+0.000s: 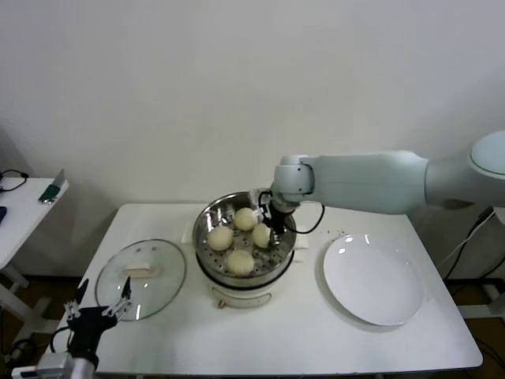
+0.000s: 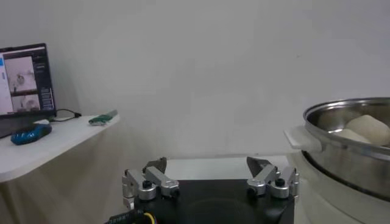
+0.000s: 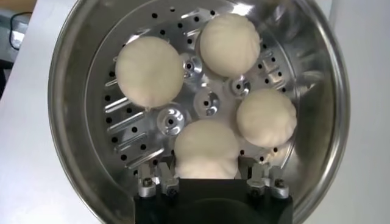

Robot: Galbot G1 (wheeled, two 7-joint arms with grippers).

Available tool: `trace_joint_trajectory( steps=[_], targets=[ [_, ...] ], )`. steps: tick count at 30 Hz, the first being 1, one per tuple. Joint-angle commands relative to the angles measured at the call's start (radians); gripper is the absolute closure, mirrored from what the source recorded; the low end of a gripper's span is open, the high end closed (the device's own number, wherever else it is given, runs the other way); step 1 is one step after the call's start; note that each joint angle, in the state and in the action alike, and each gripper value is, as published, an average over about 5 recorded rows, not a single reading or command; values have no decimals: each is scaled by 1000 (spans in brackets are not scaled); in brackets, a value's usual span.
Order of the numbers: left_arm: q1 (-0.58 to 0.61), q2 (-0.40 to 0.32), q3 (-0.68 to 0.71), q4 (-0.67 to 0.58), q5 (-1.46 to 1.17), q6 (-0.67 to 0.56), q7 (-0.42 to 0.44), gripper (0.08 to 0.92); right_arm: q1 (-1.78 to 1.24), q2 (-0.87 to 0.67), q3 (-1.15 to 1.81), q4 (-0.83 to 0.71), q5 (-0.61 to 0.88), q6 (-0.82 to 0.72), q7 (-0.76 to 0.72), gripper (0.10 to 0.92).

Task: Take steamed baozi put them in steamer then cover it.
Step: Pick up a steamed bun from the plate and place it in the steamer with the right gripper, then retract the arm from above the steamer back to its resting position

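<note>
Illumination is even, diffuse and bright, apparently from overhead. In the head view the white table (image 1: 158,229) and rear wall (image 1: 237,79) render pale, with a darker falloff toward the upper-left corner. The empty plate (image 1: 372,278) shows small specular highlights along its far rim. The glass cover (image 1: 140,279) carries faint reflections. Shadows beneath the steamer (image 1: 246,237) are soft and short. In the right wrist view the steel wall shows bright glare streaks, and the baozi (image 3: 150,71) appear slightly soft. The left wrist view is dimmer, with a glowing monitor (image 2: 24,79).

Four baozi (image 1: 240,261) sit in the steamer (image 1: 207,217); right end effector (image 1: 271,230) grips one.
</note>
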Motion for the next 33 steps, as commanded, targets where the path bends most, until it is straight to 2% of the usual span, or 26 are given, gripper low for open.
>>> trace_joint_trajectory(
  steps=[1, 4, 11, 17, 20, 24, 29, 33],
  targets=[
    [-3, 0, 2, 0, -1, 4, 1, 177, -29, -6, -2, 9, -15, -14, 22, 355],
    [-4, 1, 1, 0, -2, 9, 5, 177, -36, -7, 11, 5, -12, -15, 31, 348],
    [-3, 5, -1, 0, -10, 7, 1, 177, 32, -19, 15, 3, 47, 36, -15, 217],
    [-3, 18, 0, 0, -39, 6, -22, 177, 178, -117, 10, 44, 203, 117, -152, 203],
    [-12, 26, 2, 0, -43, 12, -26, 177, 199, -203, 63, 56, 258, 115, -152, 202],
    [-15, 50, 3, 0, -74, -35, -27, 177, 79, -354, 232, 84, 307, 76, 51, 203],
    [-45, 81, 8, 1, -31, -25, -21, 177, -364, -548, 718, 133, 266, 101, 433, 203],
    [-76, 101, 20, 1, -18, -7, -25, 177, -687, -647, 1086, 155, 220, 111, 623, 203]
  ],
)
